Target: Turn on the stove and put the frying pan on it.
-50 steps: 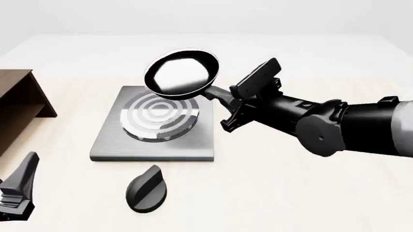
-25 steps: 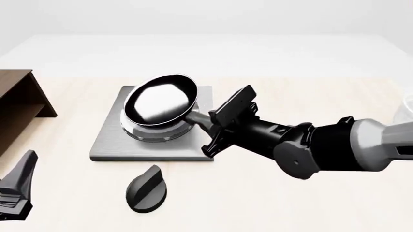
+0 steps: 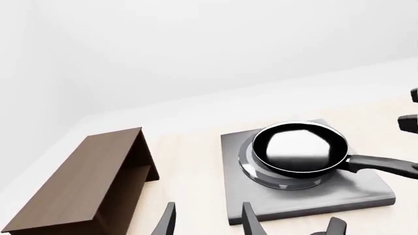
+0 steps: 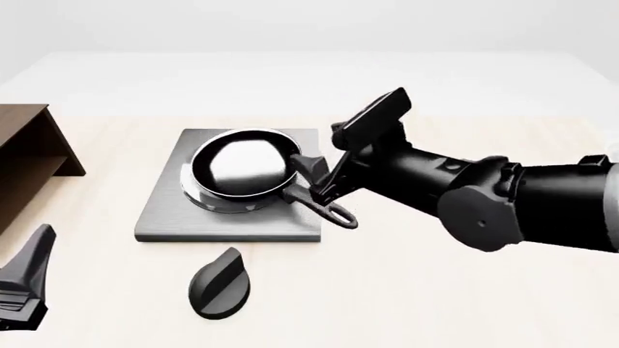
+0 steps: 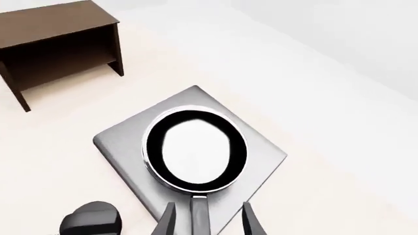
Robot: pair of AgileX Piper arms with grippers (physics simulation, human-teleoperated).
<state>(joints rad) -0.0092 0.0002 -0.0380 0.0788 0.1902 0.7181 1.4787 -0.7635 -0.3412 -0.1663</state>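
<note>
On the grey plate of the stove (image 4: 164, 217) sits the frying pan (image 4: 242, 168), bowl centred over the burner rings, glossy inside facing up. Its long handle (image 4: 314, 199) runs off the plate's right edge toward the right arm, with the loop end lying above the table just past the plate's corner. The right gripper (image 5: 203, 221) is spread, one finger on each side of the handle with a gap showing on both sides in the right wrist view; no contact is visible. The knob (image 4: 219, 283) lies on the table near the plate's front edge, apart from it. The left gripper (image 3: 207, 224) is held low at the near left, fingers spread and holding nothing. The brown shelf (image 4: 27, 154) stands at far left.
</note>
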